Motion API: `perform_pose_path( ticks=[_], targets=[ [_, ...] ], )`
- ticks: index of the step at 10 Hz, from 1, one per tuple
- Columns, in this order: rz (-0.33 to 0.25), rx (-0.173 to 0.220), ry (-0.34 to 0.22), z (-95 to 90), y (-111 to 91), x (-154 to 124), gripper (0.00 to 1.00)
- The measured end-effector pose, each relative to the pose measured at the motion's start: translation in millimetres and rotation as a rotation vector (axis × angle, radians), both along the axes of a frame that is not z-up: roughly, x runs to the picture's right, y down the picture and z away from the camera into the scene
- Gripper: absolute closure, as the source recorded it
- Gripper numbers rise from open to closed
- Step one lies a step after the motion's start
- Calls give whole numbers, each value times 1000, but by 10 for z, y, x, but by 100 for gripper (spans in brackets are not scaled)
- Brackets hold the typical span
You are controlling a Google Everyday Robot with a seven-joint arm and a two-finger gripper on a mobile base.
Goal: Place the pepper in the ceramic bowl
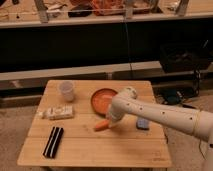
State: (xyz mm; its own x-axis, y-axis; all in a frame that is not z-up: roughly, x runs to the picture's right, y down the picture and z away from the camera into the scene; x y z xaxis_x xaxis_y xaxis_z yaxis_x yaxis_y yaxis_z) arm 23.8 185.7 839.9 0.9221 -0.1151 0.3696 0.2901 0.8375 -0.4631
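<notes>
Orange pepper (pixel 101 125) held in the gripper (pixel 111 121), just in front of the ceramic bowl (pixel 100 98).
The white arm (pixel 160 115) reaches in from the right over the wooden table (pixel 90 152). Its jaws are clenched on the pepper's right end. The pepper points left, near the bowl's front rim and outside it. A pale cup (pixel 66 90) stands back left and a blue sponge (pixel 143 123) lies just in front of the arm. A white packet (pixel 57 112) and a dark striped item (pixel 53 141) lie on the left.

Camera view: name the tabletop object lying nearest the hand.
The pepper, the slim orange vegetable beside the ceramic bowl: the hand sits right at its end. That bowl, the blue sponge and the pale cup all lie farther away.
</notes>
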Motion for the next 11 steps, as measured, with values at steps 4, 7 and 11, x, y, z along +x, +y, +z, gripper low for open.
perform_pose_path(
  ticks=[4,7,11],
  targets=[
    [15,9,8,64,-207,23,99],
    [25,16,10,161,-423,17,99],
    [37,20,20,278,-698,33,99]
  ],
)
